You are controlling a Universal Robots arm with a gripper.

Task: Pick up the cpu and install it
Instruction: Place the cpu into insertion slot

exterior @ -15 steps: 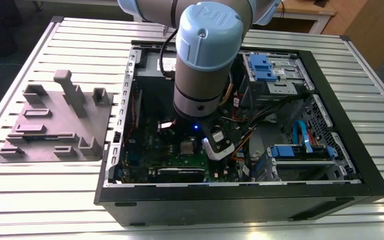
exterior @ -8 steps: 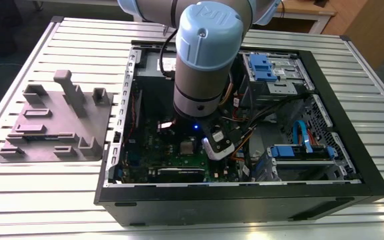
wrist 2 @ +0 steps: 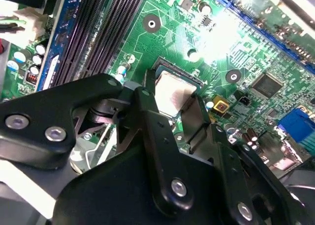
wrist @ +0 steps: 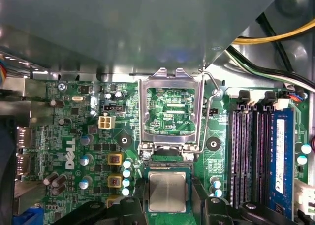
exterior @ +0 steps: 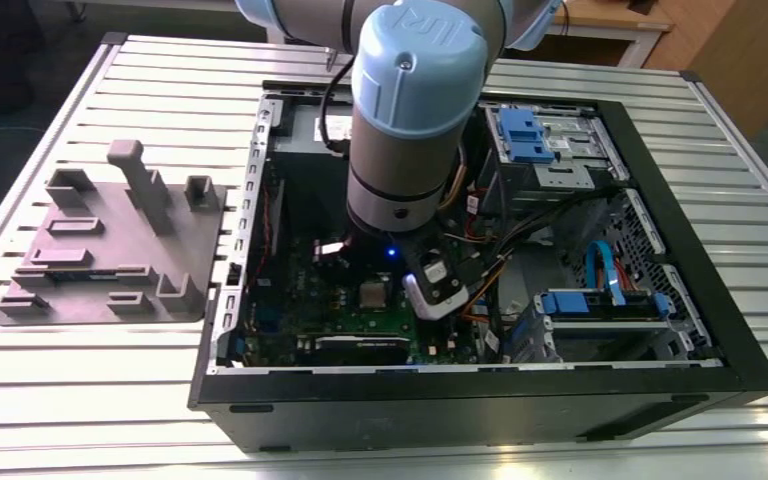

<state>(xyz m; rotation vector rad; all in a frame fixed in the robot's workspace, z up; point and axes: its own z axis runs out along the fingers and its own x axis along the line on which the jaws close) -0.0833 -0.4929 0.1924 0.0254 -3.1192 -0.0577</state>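
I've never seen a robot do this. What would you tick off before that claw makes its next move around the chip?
1. Socket frame swung up and open: ok.
2. cpu squared up with the socket, in the first wrist view: ok.
3. cpu lying fully flat in the socket: cannot tell.
4. claw centred over the cpu: ok.
5. claw gripping or free of the cpu: cannot tell.
6. Cables lying away from the socket: ok.
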